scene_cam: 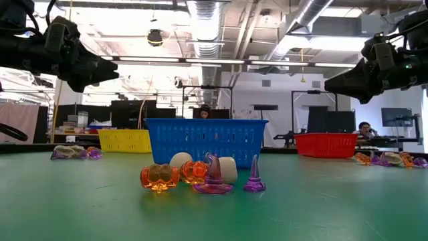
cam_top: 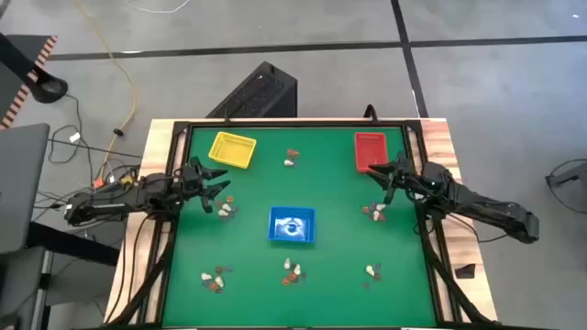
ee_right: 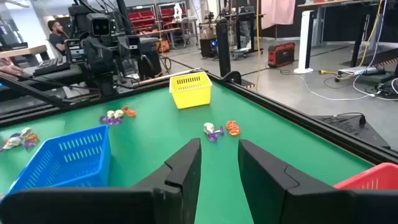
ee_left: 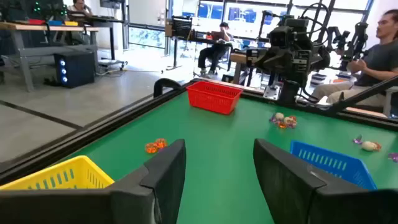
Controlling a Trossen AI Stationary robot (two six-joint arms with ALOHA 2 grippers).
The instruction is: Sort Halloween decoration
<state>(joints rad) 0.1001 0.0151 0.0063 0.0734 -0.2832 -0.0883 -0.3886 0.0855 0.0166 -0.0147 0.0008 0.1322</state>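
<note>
Green table (cam_top: 330, 197), trays spread: yellow tray (cam_top: 232, 149), red tray (cam_top: 369, 151), blue tray (cam_top: 292, 225) central. Halloween decoration (cam_top: 293, 269) scattered in small clusters around them. Left gripper (cam_top: 220, 190) raised, fingers apart, empty. Right gripper (cam_top: 380, 176) raised beside red tray, gap narrower, seemingly empty.

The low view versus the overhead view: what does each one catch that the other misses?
Only the low view shows the room's ceiling pipes and the trinket shapes up close: orange pumpkins and purple witch hats.

Only the high view shows all the little trinket piles spread over the green table.

Both show the yellow tray, blue tray, red tray, left gripper and right gripper.
</note>
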